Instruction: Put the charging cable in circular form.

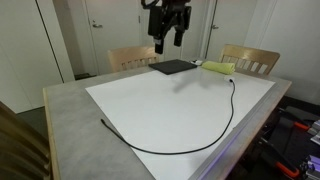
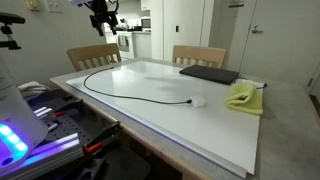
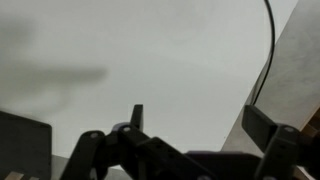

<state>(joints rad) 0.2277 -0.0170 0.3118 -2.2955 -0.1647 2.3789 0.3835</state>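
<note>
The arm (image 1: 165, 10) hangs down over the far side of the table. Its claw (image 1: 168, 43) points downward, high above the 12 o'clock edge of the white sheet (image 1: 170, 105). The two dark fingers stand spread apart, released, with nothing between them. In the wrist view the blurred fingers (image 3: 268, 128) frame smooth, matte white surface.

Nearest, the charging cable (image 1: 233, 100), thin, black and limp, lies on the sheet in an open arc. From about 8 o'clock it sweeps along the near edge through 6 o'clock and climbs to 2 o'clock, ending near a crumpled yellow-green cloth (image 1: 218, 68). In an exterior view its small pale plug (image 2: 197, 100) rests flat on the sheet. The two ends lie well apart.

Farther back, at 12 o'clock, a flat rectangular black pad (image 1: 173, 67) lies below the claw, well clear of it. Beyond the speckled grey table (image 1: 65, 110) stand two wooden chairs (image 1: 250, 60).
</note>
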